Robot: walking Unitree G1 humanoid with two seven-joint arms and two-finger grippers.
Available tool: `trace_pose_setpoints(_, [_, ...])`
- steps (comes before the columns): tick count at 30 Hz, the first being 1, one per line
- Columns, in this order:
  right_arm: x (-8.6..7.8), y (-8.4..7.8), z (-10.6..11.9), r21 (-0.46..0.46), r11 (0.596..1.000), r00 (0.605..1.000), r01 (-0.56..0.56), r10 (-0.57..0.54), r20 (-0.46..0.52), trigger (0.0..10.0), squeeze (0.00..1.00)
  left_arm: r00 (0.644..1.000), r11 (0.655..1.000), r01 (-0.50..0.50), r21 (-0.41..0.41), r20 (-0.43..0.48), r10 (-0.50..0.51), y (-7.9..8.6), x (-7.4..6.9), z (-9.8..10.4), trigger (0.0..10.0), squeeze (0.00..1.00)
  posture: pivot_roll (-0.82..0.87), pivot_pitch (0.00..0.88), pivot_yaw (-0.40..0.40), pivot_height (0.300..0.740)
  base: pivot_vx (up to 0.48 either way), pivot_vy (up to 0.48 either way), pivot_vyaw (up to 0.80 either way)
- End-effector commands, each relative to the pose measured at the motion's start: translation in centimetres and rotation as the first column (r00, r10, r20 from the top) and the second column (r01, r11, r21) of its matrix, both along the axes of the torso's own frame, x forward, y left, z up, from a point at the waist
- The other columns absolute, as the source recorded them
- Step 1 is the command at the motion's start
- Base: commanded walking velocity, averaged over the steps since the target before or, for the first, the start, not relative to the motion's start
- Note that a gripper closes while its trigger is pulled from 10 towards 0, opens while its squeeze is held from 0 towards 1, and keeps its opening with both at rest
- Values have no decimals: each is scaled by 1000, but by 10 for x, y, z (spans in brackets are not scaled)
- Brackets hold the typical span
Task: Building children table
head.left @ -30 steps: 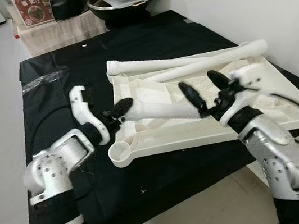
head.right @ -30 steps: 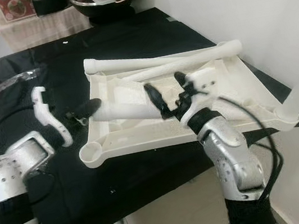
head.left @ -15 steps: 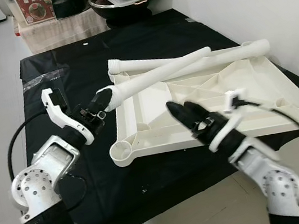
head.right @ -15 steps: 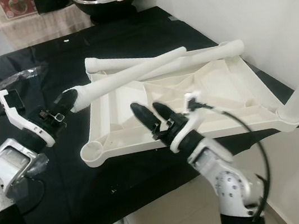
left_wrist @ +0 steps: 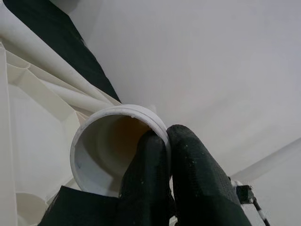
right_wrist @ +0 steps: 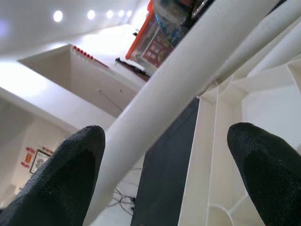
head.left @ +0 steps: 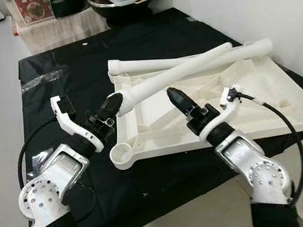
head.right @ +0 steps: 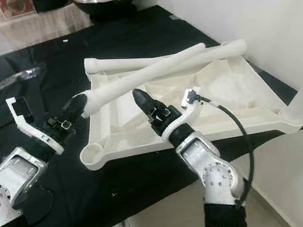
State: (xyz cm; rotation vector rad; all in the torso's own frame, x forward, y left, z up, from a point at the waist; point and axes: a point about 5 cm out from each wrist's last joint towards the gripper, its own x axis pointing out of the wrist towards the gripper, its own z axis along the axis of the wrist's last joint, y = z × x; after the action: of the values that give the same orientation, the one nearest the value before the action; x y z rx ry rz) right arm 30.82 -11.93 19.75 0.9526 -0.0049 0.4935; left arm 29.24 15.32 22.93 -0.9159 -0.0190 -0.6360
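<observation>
1. Left gripper (head.left: 111, 106), mid-left of the left eye view, is clamped on the open end of a white table leg (head.left: 174, 73). In the left wrist view one black finger (left_wrist: 146, 183) sits inside the tube mouth and the other outside, pinching the rim.
2. That leg is a long white tube. It runs from the gripper up and to the right, crossing over the upturned tabletop (head.left: 265, 101) toward the upper right of the frame. Far end lies near the second leg; contact there cannot be told.
3. Tabletop: white plastic, underside up, ribs and compartments visible. It lies on a black sheet (head.left: 45, 61) covering a table, centre to right of frame. A round corner socket (head.left: 121, 154) sits at its lower-left corner, open and unfilled.
4. Second white leg (head.left: 189, 60) lies along the far edge of the tabletop, roughly horizontal, in the upper middle of the frame.
5. Right gripper (head.left: 179, 101), centre of frame, hovers over the tabletop's near-left section, just below the held leg. In the right wrist view its fingers (right_wrist: 70, 155) are spread wide with nothing between them; the leg passes diagonally beyond them, not touched.
6. Black cable (head.left: 283, 127) loops from the right wrist down the right forearm, lower right of frame.
7. Upper edge of frame: a dark bowl (head.left: 122, 3) with a grey lidded box on top, beside a white wall (head.left: 249, 0) filling the upper right.
</observation>
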Motion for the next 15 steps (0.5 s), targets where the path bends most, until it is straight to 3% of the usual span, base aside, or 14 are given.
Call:
trace_pose_setpoints(1, [4,7,-3,25,1000,1000,-5,5,-26,10000,0,1000,1000,13,-13,3,-12,-1,-4,-1,0,0,-40,115,-19,740,0,0,0])
trace_pose_setpoints(3, [11,22,-2,55,998,999,-23,26,-47,10000,0,999,999,34,-23,6,-34,-7,-6,0,0,0,-30,117,-22,740,0,0,0])
trace_pose_setpoints(6, [15,32,0,87,996,998,-34,39,-53,10000,0,999,998,49,-31,2,-49,-11,-9,0,0,0,-26,118,-22,740,0,0,0])
trace_pose_setpoints(15, [25,48,10,179,983,997,-47,56,-45,10000,0,996,994,94,-58,3,-94,-25,-17,0,0,0,-19,121,-25,740,0,0,0])
